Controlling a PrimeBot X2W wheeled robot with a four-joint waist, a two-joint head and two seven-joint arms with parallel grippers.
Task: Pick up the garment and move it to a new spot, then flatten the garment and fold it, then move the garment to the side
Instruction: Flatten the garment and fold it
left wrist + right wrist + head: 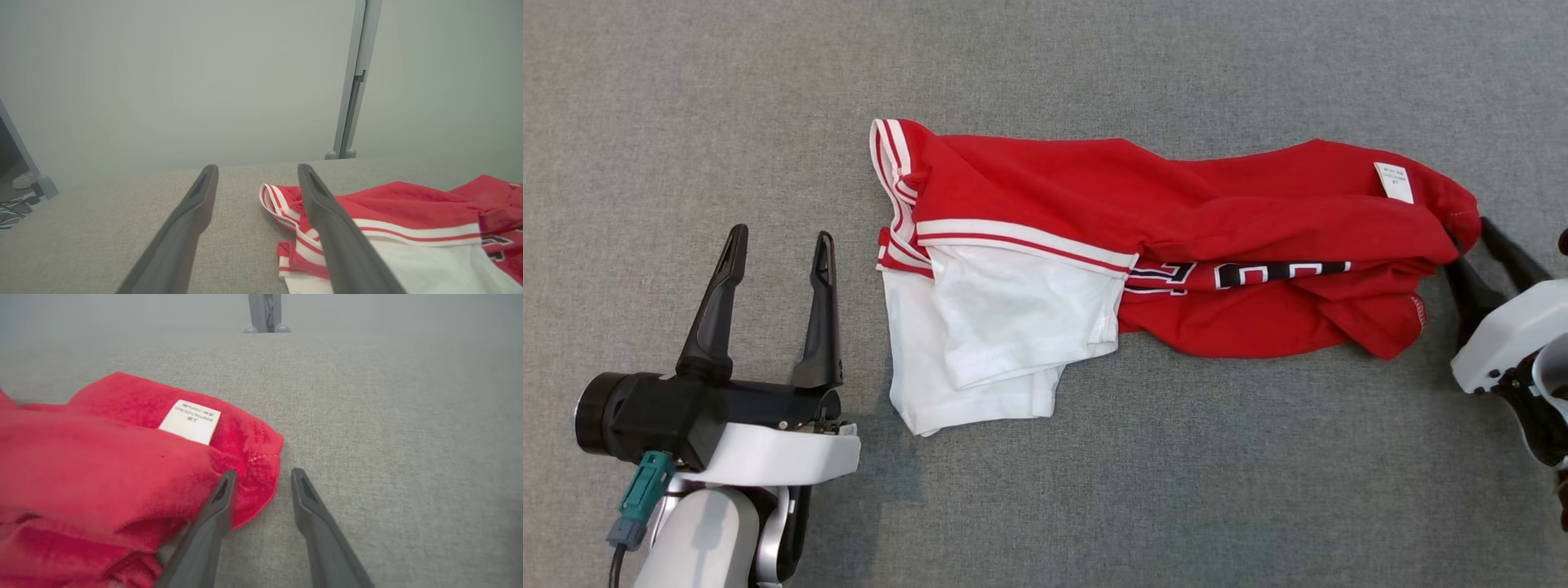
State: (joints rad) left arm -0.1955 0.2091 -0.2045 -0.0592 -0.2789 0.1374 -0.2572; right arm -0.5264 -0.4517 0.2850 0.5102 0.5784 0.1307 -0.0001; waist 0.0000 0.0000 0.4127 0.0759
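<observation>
The garment is a red jersey with white sleeves and striped trim, lying bunched in a long band across the grey cloth surface. My left gripper stands open just left of the striped collar end, holding nothing; the left wrist view shows the garment behind its right finger, with the left gripper over bare cloth. My right gripper is at the garment's right end, jaws apart. In the right wrist view the right gripper straddles the red hem of the garment near a white label.
A grey post stands behind the table's far edge, and the post also appears in the right wrist view. A shoe and cables lie on the floor beyond the table's left side. Bare grey surface surrounds the garment.
</observation>
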